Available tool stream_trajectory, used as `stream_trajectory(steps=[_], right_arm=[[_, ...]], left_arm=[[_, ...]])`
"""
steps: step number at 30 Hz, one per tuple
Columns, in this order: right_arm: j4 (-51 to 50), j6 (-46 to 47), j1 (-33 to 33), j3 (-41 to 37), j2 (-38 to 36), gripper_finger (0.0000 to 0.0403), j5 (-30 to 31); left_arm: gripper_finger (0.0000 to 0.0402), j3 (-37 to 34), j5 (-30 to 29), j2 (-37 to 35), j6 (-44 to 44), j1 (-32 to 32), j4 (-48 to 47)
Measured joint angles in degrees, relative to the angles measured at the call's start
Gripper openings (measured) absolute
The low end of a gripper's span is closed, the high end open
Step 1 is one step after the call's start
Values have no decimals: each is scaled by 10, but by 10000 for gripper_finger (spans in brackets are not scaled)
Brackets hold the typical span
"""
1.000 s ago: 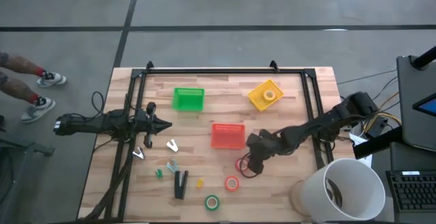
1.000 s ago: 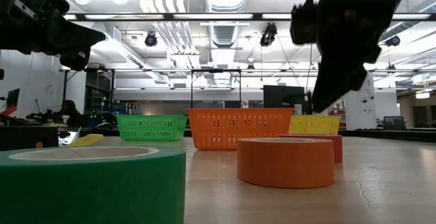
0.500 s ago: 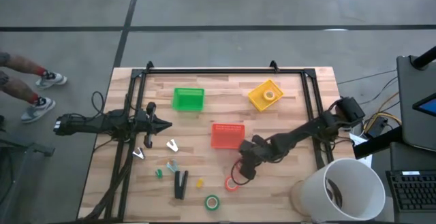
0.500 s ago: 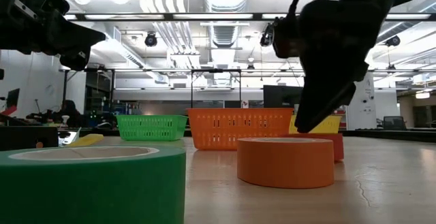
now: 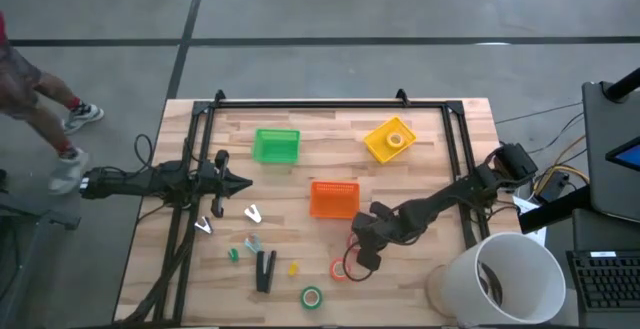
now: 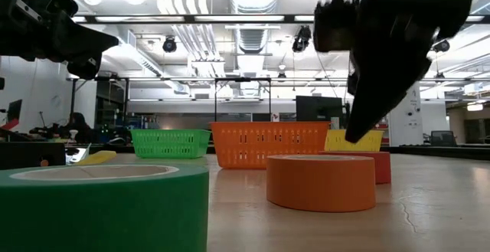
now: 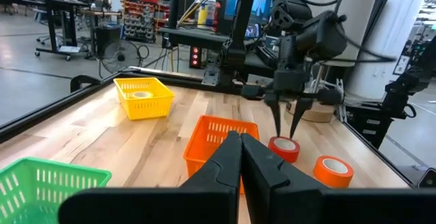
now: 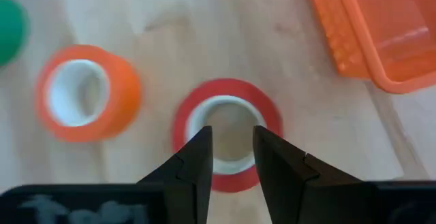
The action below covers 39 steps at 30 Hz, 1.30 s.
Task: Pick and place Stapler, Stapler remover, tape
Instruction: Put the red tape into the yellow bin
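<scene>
Risk first: right gripper [image 5: 357,256] hangs directly above the red tape roll [image 8: 227,142] lower centre-right of the high view, jaws narrowly parted, holding nothing. In the right wrist view the fingers [image 8: 194,157] line up over the roll's pale hole and wall, so I judge a straight drop could land a fingertip on the rim and tip or shove the roll instead of pinching its wall. Orange tape roll [image 8: 85,91] sits just beside it and could get knocked. Orange basket [image 5: 334,198] is near too (a swing on lift might clip it).

Left gripper [image 7: 240,157] waits over the table's left side, jaws closed, empty. Stapler [image 5: 265,270] lies lower centre-left, green tape roll [image 5: 312,296] below it, yellow roll in the yellow basket [image 5: 389,139].

High view hides the red roll under the gripper; right wrist view shows it plainly. Low view gives gripper height off the table, which the high view doesn't.
</scene>
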Motion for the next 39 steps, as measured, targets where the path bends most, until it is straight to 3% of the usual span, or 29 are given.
stream_trajectory(steps=[10, 21, 39], right_arm=[[-40, 33, 4, -2, -2, 110, 64], [-12, 52, 8, -15, -1, 155, 67], [9, 84, 19, -38, 4, 125, 67]], left_arm=[[10, 0, 0, 0, 0, 0, 0], [10, 0, 0, 0, 0, 0, 0], [10, 0, 0, 0, 0, 0, 0]])
